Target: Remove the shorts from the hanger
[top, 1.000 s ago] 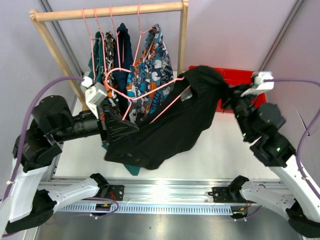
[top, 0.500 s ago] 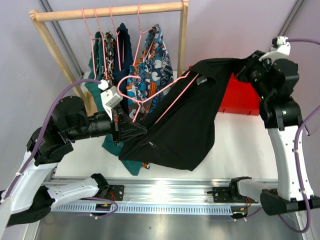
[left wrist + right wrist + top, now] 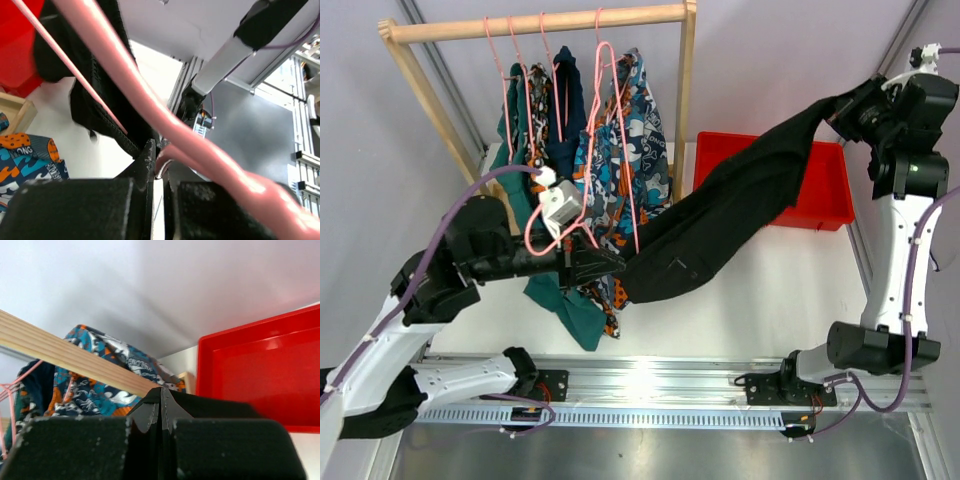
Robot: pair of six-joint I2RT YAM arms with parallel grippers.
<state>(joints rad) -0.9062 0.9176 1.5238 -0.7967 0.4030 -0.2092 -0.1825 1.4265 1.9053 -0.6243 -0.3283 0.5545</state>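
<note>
My right gripper (image 3: pixel 842 103) pinches the black shorts (image 3: pixel 720 220) by one edge, my left gripper (image 3: pixel 610 265) clamps the pink hanger (image 3: pixel 125 60); the cloth sags limp and light, so a hem pinch suits it

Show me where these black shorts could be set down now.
Bare table lies between the black shorts and the front rail; the red bin looks bare at its right end too. It is crowded under the rack, around the left hand gripping the pink hanger.
</note>
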